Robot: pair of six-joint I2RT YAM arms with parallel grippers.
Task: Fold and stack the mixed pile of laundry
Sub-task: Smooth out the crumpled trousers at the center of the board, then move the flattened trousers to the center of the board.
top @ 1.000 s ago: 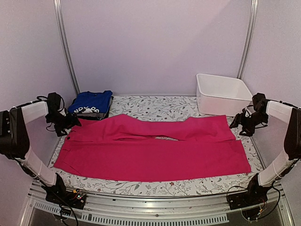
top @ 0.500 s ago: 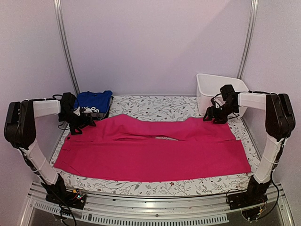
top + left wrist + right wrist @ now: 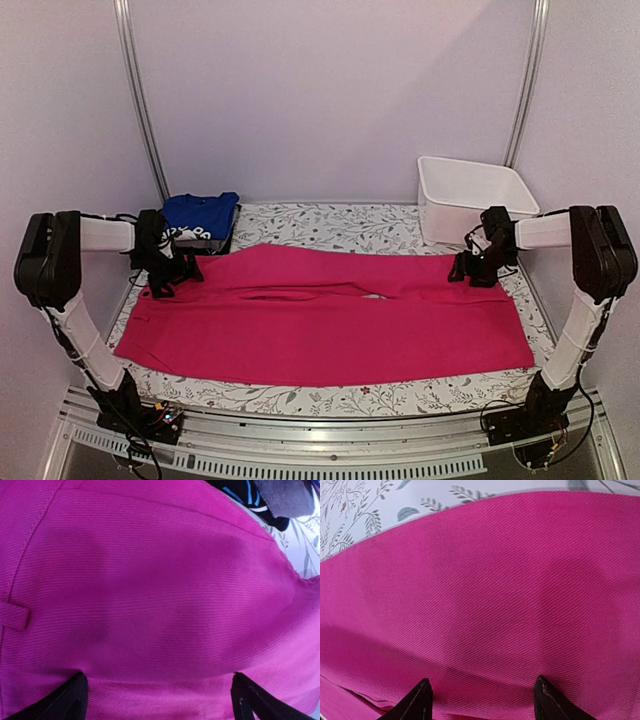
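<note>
The magenta-pink garment (image 3: 330, 320), a pair of trousers, lies spread flat across the table. My left gripper (image 3: 168, 275) is open and low over its back left corner. In the left wrist view that gripper (image 3: 157, 700) has pink cloth (image 3: 150, 590) filling the space between its spread fingertips (image 3: 67, 700). My right gripper (image 3: 472, 270) is open over the back right leg end. Its fingertips (image 3: 420, 700) stand apart on the pink cloth (image 3: 485, 595); the gripper (image 3: 480, 700) pinches nothing. A folded royal-blue garment (image 3: 200, 215) with white print sits at the back left on a darker one.
A white plastic bin (image 3: 475, 200) stands at the back right, just behind my right gripper. The floral table covering (image 3: 340, 228) shows round the trousers. The edge of the folded stack (image 3: 280, 495) lies close beside my left gripper.
Both arms swung in from the table's sides and came down onto the back corners of the pink trousers. The right jaws narrowed slightly. The cloth's back edge shifted a little.
</note>
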